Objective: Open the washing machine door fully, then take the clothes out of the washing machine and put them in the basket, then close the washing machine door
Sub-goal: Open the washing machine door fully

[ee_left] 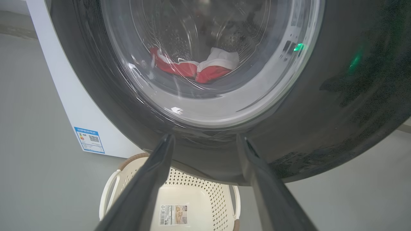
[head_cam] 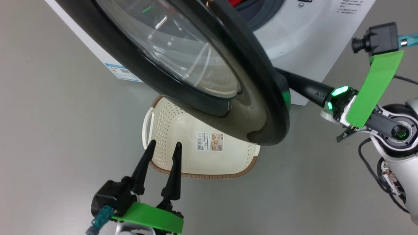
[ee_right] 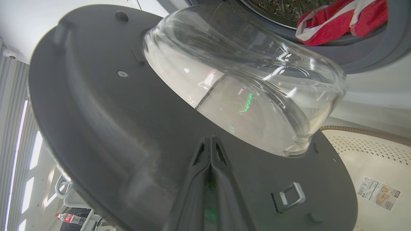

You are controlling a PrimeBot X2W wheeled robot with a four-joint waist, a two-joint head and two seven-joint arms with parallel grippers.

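Pushing from behind, the right gripper (ee_right: 210,141) has its two fingers pressed together into one narrow blade. It holds nothing, and its tips seem to rest against the inner side of the washing machine door (head_cam: 183,65), just below the glass bowl (ee_right: 250,89). I judge that this closed shape lets the fingers fit into the gap between door and machine and lever the door outward. The door stands only partly open, so the first step is not finished. The clothes (ee_right: 340,19) lie beyond these fingertips, not yet taken out of the washing machine (head_cam: 294,39). The left gripper (head_cam: 165,143) is spread wide and empty on the outer side of the door. The basket (head_cam: 209,176) lies just under and ahead of its fingers, probably placed there to receive the garments.
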